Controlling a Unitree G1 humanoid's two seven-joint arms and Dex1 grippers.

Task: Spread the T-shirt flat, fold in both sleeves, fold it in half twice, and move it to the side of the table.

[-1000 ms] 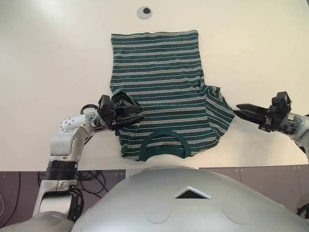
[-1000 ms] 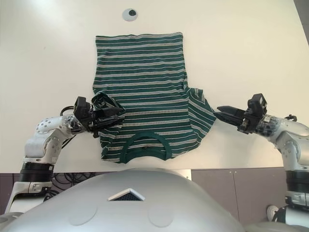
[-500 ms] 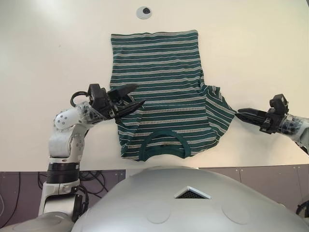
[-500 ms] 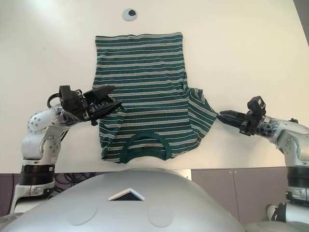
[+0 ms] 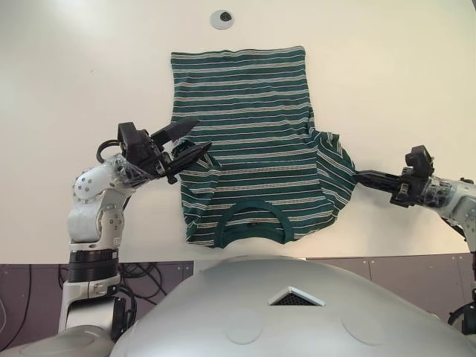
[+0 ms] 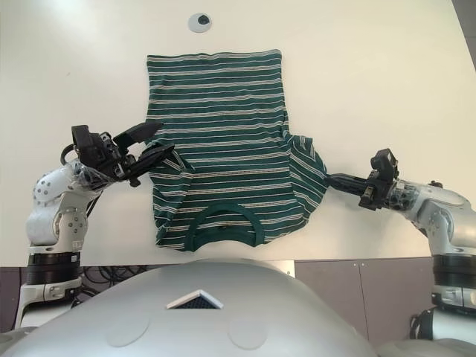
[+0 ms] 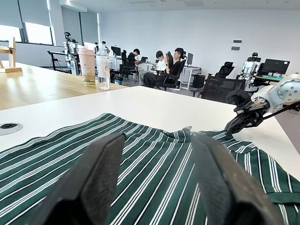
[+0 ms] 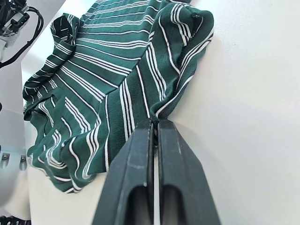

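**Inspector:** Item under task?

**Assessor:** A dark green knit T-shirt [image 5: 245, 111] with thin white stripes, lying spread on the white table top [image 5: 394, 67]. I judge it soft, light and limp: it will drag and wrinkle rather than slide. It is best taken at a hem or sleeve edge with a thin pinch.

**Inspector:** Left side?

**Assessor:** The black two-finger left claw [image 5: 202, 134] hangs wide open and holds nothing. The shirt's left edge lies just beneath its tips, and the body spreads out ahead of them.

**Inspector:** Right side?

**Assessor:** The black two-finger right claw [image 5: 359, 177] sits low on the table with its fingers pressed together. Its tips are at the outer edge of the right sleeve [image 5: 335, 163] and appear to nip it. The sleeve fans out directly ahead of the tips and is not yet folded in.
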